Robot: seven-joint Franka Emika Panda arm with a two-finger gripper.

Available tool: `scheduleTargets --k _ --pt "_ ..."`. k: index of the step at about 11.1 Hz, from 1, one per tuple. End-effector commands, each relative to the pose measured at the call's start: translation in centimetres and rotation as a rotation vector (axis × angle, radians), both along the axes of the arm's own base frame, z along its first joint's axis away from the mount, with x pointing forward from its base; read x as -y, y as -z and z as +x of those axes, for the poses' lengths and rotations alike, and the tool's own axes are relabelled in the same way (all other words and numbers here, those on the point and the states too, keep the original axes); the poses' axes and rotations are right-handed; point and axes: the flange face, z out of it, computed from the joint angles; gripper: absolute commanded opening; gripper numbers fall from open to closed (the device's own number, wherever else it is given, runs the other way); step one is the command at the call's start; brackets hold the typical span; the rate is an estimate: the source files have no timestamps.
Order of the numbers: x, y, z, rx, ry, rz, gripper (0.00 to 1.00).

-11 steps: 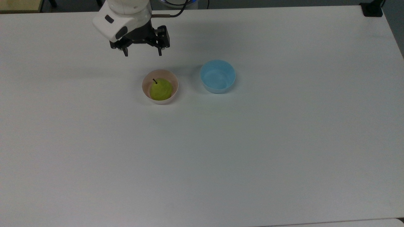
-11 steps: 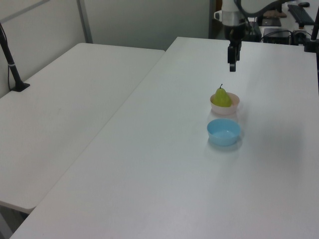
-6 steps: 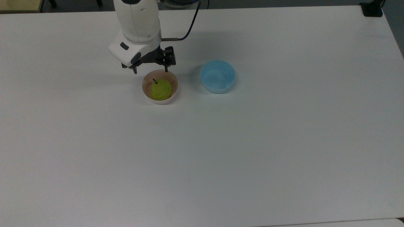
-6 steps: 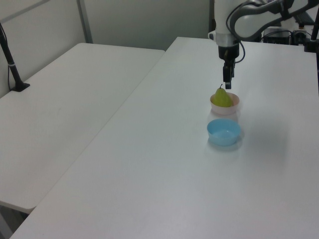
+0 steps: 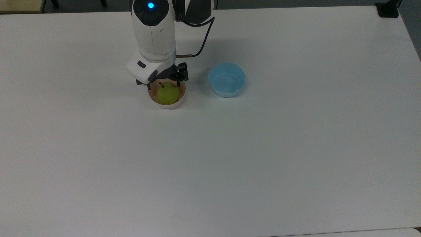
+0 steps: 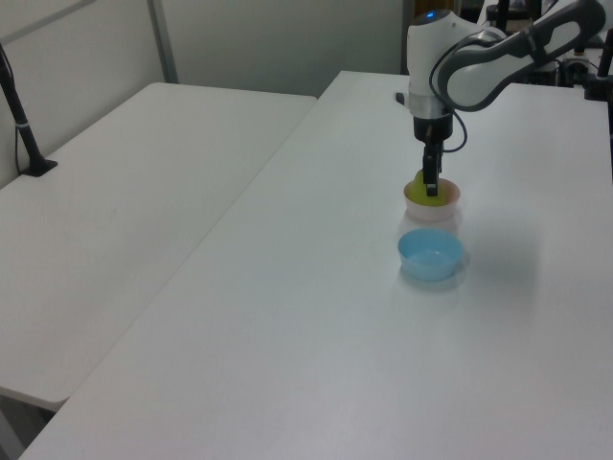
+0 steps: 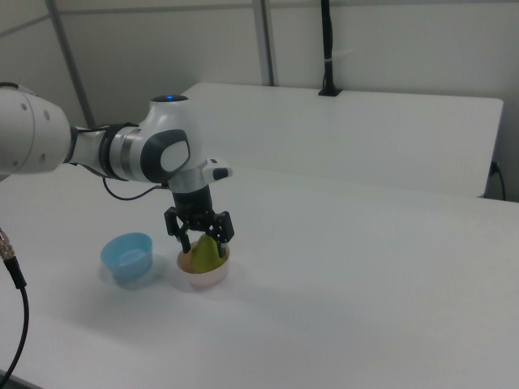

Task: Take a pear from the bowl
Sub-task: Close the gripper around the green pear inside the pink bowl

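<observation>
A white Franka arm reaches down over a white desk [image 5: 230, 158], its black gripper [image 5: 163, 85] lowered to the rim of a pale pink bowl [image 5: 167, 104] that holds a yellow-green pear [image 5: 167, 93] standing upright, its thin dark stem visible in the top view. In the right view the gripper [image 7: 202, 241] has its fingers [image 7: 221, 240] spread apart, one on each side of the pear [image 7: 205, 255], straddling the fruit without clearly pressing it; the pear sits inside the bowl [image 7: 203, 275]. In the left view the gripper [image 6: 431, 189] hangs straight down in front of the pear [image 6: 420, 188], hiding part of it, with the pink bowl [image 6: 433, 204] below. A light blue bowl [image 5: 227, 80] stands near the pink one, to the top view's right, apart from it. A black cable [image 5: 200, 49] trails from the arm's wrist.
</observation>
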Motion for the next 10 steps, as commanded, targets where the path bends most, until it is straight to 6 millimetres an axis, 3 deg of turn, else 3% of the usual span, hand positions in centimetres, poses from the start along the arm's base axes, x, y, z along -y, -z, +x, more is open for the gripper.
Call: scheduleTargets --k 1,5,7,9,10 --pt "-0.5 0.9 0.1 0.017 -0.008 -0.016 0.9" --pt "-0.6 1.5 0.3 0.023 -0.012 -0.016 0.85" --pt "-1.6 1.6 0.3 0.025 -0.029 -0.016 0.85" --pt "-1.6 1.8 0.4 0.022 -0.029 -0.016 0.76" --pt "-1.7 1.8 0.4 0.023 -0.031 -0.016 0.67"
